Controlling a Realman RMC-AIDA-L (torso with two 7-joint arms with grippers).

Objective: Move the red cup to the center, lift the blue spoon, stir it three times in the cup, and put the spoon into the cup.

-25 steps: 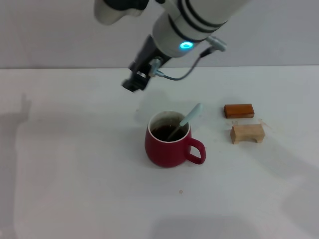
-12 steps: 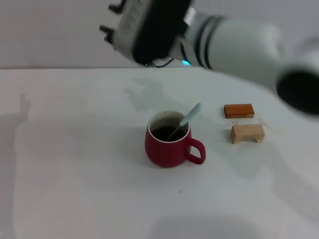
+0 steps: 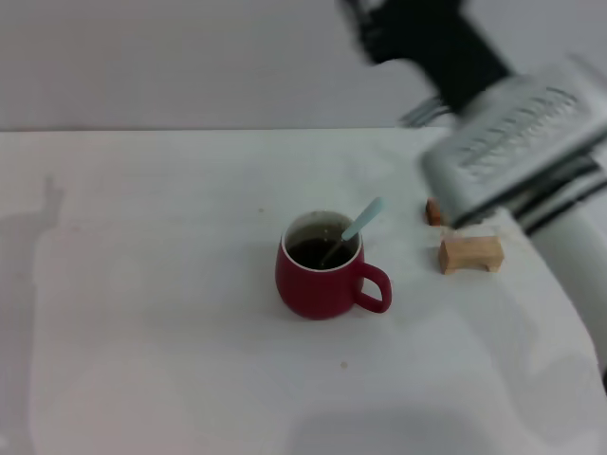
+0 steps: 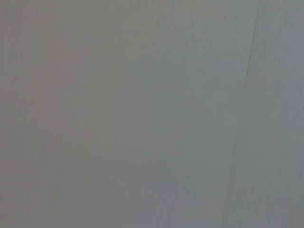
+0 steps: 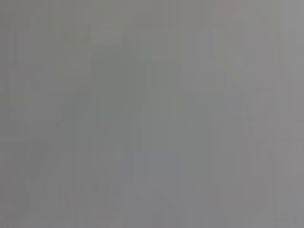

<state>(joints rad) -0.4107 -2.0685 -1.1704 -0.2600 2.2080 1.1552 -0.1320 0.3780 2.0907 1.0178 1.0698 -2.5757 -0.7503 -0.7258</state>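
The red cup (image 3: 321,273) stands upright near the middle of the white table (image 3: 142,284), with its handle toward the right and dark liquid inside. The blue spoon (image 3: 362,221) rests in the cup, its bowl in the liquid and its pale blue handle leaning over the rim up and to the right. My right arm (image 3: 517,142) is raised high at the upper right, well clear of the cup, with its dark gripper (image 3: 384,24) blurred at the top edge. The left gripper is out of view. Both wrist views show only plain grey.
A small wooden block (image 3: 469,253) lies to the right of the cup. An orange-brown block (image 3: 433,211) behind it is mostly hidden by my right arm. The table's back edge meets a grey wall.
My right arm has swung up and from the left of the cup across to the upper right. The cup and the spoon in it have not moved.
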